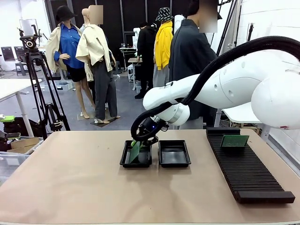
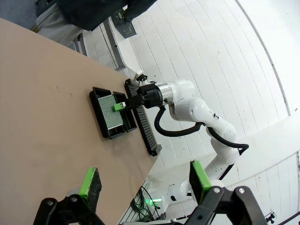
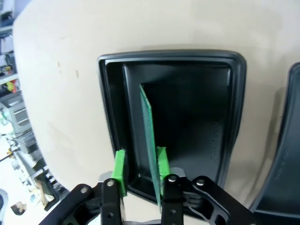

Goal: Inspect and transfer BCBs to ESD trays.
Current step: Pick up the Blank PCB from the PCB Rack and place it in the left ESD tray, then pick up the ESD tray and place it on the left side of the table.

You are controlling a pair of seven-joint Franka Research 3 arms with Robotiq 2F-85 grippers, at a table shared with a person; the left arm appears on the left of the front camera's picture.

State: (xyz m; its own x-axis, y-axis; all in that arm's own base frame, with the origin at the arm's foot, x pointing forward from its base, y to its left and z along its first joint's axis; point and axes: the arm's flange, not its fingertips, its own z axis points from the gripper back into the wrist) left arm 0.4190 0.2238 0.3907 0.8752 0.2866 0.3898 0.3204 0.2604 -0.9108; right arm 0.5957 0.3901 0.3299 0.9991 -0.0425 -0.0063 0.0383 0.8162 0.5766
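The thin, stiff, light-looking board stood on edge in the left tray between the right gripper's parted pads, probably best pinched by its rim.

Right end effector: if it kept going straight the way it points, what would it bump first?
Probably the floor of the shallow black plastic tray beneath it. The right end effector points into that tray, with the thin green circuit board standing on edge between its pads. Depth is hard to judge.

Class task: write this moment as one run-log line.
right jaws: parted around green board standing on edge in left tray | left jaws: open, empty | right tray: empty | rack: second board
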